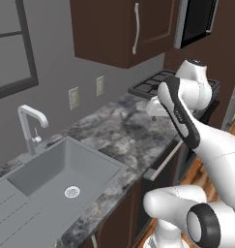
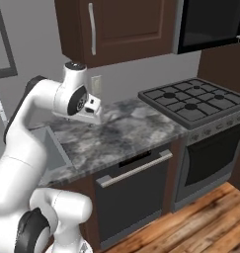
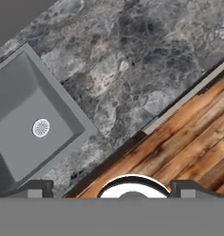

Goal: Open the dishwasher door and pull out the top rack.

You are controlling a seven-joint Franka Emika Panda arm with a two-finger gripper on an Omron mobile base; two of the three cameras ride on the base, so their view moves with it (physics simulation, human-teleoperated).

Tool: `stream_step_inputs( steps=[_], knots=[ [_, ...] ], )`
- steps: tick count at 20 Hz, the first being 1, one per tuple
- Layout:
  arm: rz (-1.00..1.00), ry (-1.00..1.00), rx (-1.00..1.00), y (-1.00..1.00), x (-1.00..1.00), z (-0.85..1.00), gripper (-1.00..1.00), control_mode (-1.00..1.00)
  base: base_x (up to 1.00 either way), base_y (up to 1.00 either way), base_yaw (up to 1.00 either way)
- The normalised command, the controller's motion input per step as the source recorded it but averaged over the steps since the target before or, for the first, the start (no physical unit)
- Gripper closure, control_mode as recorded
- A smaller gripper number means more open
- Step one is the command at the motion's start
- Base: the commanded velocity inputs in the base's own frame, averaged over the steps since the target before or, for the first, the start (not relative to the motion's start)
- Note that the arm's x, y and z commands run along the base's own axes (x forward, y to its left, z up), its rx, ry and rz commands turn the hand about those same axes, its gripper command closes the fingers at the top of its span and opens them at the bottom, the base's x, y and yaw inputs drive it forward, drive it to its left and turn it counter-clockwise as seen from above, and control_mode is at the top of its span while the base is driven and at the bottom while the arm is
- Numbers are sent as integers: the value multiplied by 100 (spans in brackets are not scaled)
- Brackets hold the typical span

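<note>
While the dishwasher door (image 2: 134,197) is sitting closed, the gripper (image 2: 94,114), its claw open, is hovering above the counter (image 2: 121,133), needing to descend to the handle (image 2: 135,169).

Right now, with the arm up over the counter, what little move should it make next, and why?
Probably lower the tool forward over the counter edge toward the long silver bar handle on the flat dark dishwasher door. The door looks shut, and the tool hangs above the grey marbled stone counter, well clear of the handle.
</note>
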Motion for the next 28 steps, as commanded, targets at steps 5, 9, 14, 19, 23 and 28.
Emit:
stream_step_inputs(
  steps=[5,9,14,19,23,28],
  knots=[
    [-15,0,36,-75,-67,-63,-100,-100,0,0,0],
    [-17,0,37,-81,-63,-67,-100,-100,0,0,0],
    [-19,0,34,-83,-29,-63,-100,-100,0,0,0],
    [-17,0,34,-64,-7,-73,-100,-100,0,0,0],
    [-15,1,31,-45,14,-77,-100,-100,0,0,0],
    [-4,0,25,-19,66,-61,-100,-100,0,0,0]
  ],
)
